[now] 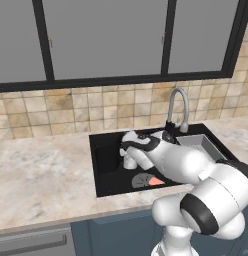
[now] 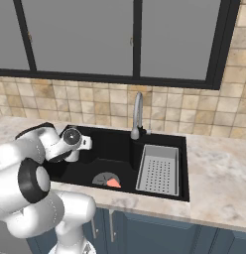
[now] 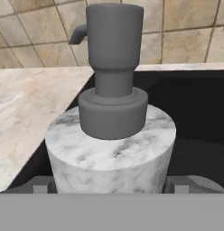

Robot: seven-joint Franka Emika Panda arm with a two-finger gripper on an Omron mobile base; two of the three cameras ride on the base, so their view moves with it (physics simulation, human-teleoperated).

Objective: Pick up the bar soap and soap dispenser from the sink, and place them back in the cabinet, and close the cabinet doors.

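Marble-white soap dispenser upright over sink, clamped between gripper fingers; bar soap near front edge.

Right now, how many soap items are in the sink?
1. The soap dispenser is held over the sink's left side, between the gripper's fingers; the bar soap lies beside the drain. None seem hidden.

Ahead of you runs a beige and tan tiled wall, and above it sit grey window panes in black frames. A pale marbled countertop spreads to both sides, lit evenly, over blue lower fronts.
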